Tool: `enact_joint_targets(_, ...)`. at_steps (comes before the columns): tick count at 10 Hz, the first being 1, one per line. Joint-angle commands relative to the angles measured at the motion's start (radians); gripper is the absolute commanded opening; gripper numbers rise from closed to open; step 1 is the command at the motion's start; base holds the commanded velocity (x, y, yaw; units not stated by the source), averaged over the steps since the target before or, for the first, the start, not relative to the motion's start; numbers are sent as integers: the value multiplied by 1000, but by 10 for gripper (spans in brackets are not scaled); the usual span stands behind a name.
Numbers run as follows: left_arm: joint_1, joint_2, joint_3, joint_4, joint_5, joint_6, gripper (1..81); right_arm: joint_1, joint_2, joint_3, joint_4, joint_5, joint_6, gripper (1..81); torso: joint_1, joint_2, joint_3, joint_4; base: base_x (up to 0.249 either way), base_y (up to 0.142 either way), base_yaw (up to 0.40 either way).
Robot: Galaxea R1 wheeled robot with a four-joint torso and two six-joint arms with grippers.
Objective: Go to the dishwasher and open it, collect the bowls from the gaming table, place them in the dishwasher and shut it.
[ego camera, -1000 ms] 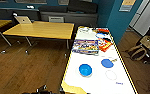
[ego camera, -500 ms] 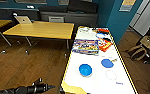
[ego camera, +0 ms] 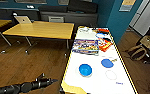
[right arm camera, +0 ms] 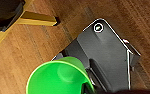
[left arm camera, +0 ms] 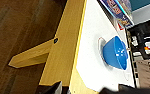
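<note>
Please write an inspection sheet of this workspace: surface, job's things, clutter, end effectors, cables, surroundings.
Surface: gaming table, white top, yellow sides.
Job's things: blue bowl upright on the table; second blue bowl further back; green bowl at the right end effector, over the wooden floor.
Clutter: board-game box and colourful packets at the table's far half.
End effectors: left end effector beside the table's near corner; its fingers are open.
Cables: thin dark cables on the floor right of the table.
Surroundings: yellow-topped tables, laptop.

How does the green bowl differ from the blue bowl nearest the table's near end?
The green bowl hangs above the wood floor, close at the right wrist; the blue bowl rests upright on the white table. One is bright green, the other blue. Both are round, plain plastic and empty.
</note>
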Motion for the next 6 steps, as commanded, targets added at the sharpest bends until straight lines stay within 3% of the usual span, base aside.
enact_joint_targets(1, -167, 7, 8, -11, 77, -7, 811, 45, -48, 19, -20, -48, 0, 10, 0, 0, 0, 0, 0, 0, 0)
enact_joint_targets(6, -219, 148, -78, -8, 121, -7, 811, 45, -41, 15, -20, -48, 0, 10, 1, 0, 0, 0, 0, 0, 0)
